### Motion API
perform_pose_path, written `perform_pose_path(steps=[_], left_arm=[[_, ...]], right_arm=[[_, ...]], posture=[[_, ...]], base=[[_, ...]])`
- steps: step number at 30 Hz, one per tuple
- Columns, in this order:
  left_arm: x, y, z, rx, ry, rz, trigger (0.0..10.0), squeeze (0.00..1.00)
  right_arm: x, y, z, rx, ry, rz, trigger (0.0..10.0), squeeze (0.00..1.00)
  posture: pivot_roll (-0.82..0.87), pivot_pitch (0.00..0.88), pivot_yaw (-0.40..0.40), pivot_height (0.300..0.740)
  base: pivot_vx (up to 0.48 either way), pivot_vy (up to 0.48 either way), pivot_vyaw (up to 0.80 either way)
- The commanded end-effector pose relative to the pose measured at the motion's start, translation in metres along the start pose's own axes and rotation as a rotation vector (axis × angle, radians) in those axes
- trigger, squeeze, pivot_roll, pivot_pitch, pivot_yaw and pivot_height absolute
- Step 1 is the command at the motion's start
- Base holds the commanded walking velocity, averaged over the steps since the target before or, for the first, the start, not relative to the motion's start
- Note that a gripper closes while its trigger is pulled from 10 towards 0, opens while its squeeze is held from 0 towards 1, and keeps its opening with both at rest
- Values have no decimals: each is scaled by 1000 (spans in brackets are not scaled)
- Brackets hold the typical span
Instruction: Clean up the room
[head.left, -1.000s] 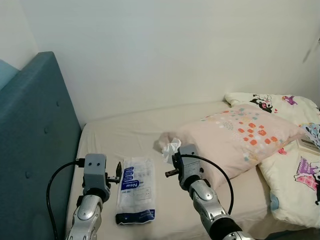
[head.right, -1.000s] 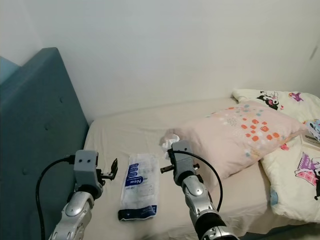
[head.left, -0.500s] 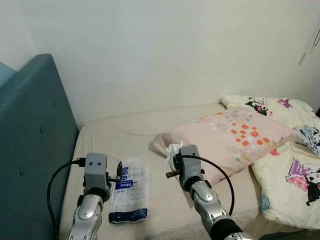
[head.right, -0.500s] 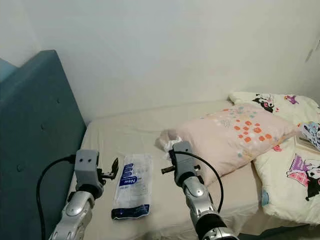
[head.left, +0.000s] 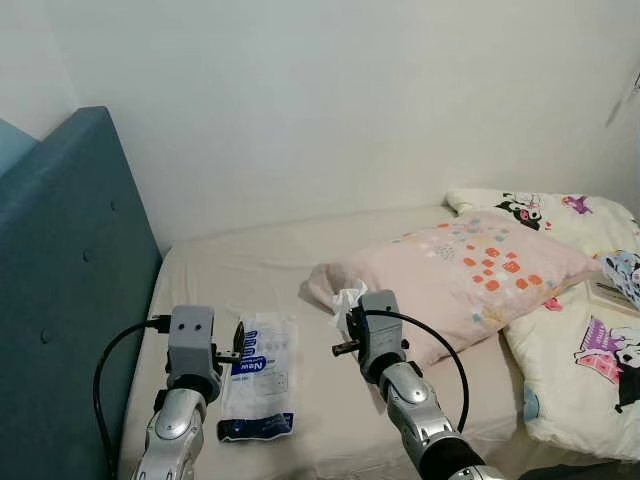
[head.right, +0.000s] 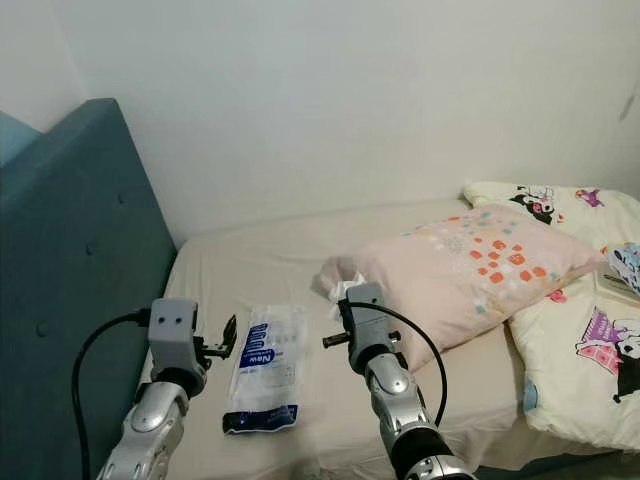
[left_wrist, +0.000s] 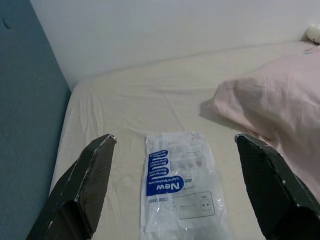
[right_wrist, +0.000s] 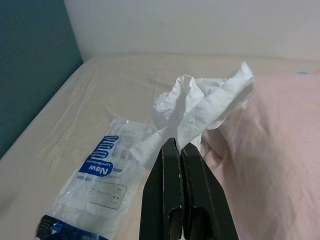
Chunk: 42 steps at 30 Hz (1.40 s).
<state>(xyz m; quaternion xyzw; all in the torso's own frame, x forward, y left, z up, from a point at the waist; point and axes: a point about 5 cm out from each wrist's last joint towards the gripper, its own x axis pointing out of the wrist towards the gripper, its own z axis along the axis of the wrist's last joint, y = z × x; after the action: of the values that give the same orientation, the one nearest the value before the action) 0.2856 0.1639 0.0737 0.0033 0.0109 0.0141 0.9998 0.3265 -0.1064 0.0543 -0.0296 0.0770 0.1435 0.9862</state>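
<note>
Plastic bag (left_wrist: 181, 187), clear w/ blue print, lies flat on the bed sheet (head.left: 250, 270) near the teal headboard (head.left: 60, 300). Long axis runs roughly front-to-back from the robot, blue-banded end toward the robot. It sits between the two arms, just ahead of and slightly right of the left gripper (left_wrist: 182, 192), whose fingers (left_wrist: 87, 185) are spread wide and empty, framing the bag in the left wrist view. So left arm is the nearer, better-lined one; a straight reach forward and down looks like what the pickup needs, prob. grabbing across the short width.

Right gripper (right_wrist: 180, 150) is pinched closed on a crumpled white tissue (right_wrist: 200, 110), held up off the sheet, close to the corner of the pink pillow (head.left: 470, 275) w/ orange spots. Bag lies to its left and lower.

Further right: cartoon-print pillows (head.left: 590, 360) against the white wall (head.left: 350, 100). Thin film may slip or crinkle under the fingers.
</note>
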Motion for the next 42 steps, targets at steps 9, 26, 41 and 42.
perform_pose_path(steps=[9, 26, 41, 42], left_arm=[[-1, 4, 0, 23, 7, -3, 10000, 0], [-2, 3, -4, 2, 87, -34, 10000, 0], [-4, 4, -9, -18, 153, -27, 10000, 0], [-3, 4, -9, -25, 158, -25, 10000, 0]], right_arm=[[-1, 1, -1, 17, 5, -6, 10000, 0], [-3, 2, -4, 26, 9, -8, 10000, 0], [-4, 2, -6, 32, 12, -9, 10000, 0], [-4, 2, -5, 33, 13, -9, 10000, 0]], posture=[[33, 28, 5, 740], [36, 38, 9, 740], [38, 53, 11, 740], [39, 54, 11, 740]], base=[[0, -357, 0], [0, -405, 0], [0, 374, 0], [0, 382, 0]])
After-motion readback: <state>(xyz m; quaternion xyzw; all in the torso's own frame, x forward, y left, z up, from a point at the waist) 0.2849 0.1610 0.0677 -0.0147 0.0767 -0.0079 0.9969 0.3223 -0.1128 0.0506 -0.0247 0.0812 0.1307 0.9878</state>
